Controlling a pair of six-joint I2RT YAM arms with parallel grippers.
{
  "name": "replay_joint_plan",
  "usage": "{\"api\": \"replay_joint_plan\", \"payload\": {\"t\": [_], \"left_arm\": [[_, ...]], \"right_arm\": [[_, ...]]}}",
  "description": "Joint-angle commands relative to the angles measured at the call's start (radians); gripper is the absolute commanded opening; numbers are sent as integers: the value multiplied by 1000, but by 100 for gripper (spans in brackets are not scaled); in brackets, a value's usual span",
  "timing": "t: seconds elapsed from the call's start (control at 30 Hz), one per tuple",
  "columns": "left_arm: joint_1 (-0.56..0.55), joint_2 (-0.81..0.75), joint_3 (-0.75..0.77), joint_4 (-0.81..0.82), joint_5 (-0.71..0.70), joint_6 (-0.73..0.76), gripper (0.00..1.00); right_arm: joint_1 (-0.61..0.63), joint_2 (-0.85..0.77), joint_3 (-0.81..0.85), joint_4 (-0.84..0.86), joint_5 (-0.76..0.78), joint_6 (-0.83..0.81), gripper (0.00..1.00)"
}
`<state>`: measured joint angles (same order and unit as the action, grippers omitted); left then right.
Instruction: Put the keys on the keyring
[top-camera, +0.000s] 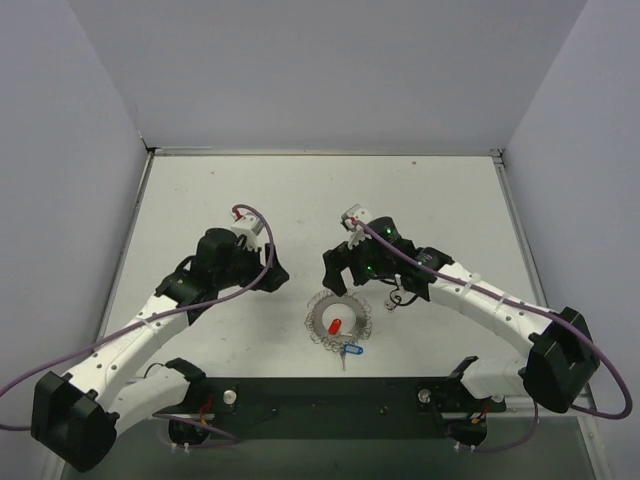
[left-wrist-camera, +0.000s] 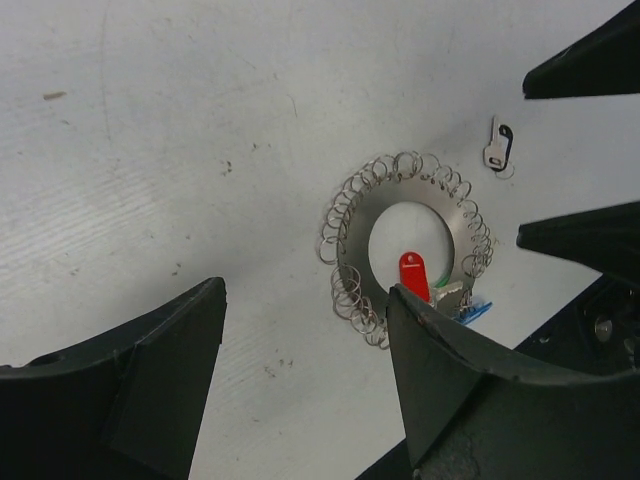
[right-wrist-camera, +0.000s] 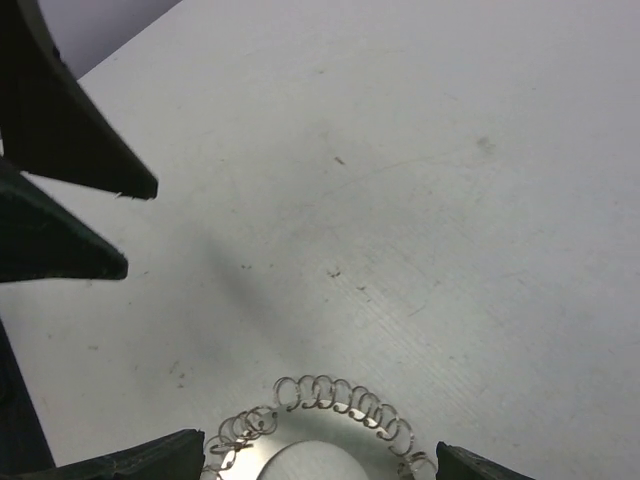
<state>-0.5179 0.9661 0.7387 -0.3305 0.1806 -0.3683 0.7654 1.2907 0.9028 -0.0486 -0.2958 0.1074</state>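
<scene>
1. Top view: the keyring (top-camera: 338, 322) lies flat on the desk (top-camera: 420, 200), lower centre of frame. The red key (top-camera: 333, 325) sits inside the loop and the blue key (top-camera: 350, 349) at its lower edge. The left pincer (top-camera: 272, 272) is off to the ring's upper left, the right pincer (top-camera: 345, 272) just above it.
2. Left wrist view: the left pincer (left-wrist-camera: 305, 290) is spread wide with nothing in it. The keyring (left-wrist-camera: 395, 190) is right of centre, coiled links around a flat silvery band. The red key (left-wrist-camera: 412, 272) has its head in the hole. The blue key (left-wrist-camera: 478, 310) is half hidden behind a finger. A loose key (left-wrist-camera: 497, 148) lies apart at upper right.
3. Right wrist view: the right pincer (right-wrist-camera: 320, 445) gapes, empty. Only the keyring's (right-wrist-camera: 340, 400) top arc shows, at bottom centre.
4. Handling, my guess: the ring is light, its links floppy, and it will likely skid on the smooth desk. Pinch across the coil rim, away from the keys. The keys lie flat and thin, so take them by the plastic head.
</scene>
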Motion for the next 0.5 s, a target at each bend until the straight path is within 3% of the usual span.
{"api": "replay_joint_plan", "payload": {"t": [0.0, 0.47], "left_arm": [[-19, 51, -21, 87, 94, -50, 75], [-85, 200, -197, 317, 137, -319, 74]], "right_arm": [[-28, 1, 7, -57, 89, 71, 100], [-201, 120, 25, -82, 54, 224, 98]]}}
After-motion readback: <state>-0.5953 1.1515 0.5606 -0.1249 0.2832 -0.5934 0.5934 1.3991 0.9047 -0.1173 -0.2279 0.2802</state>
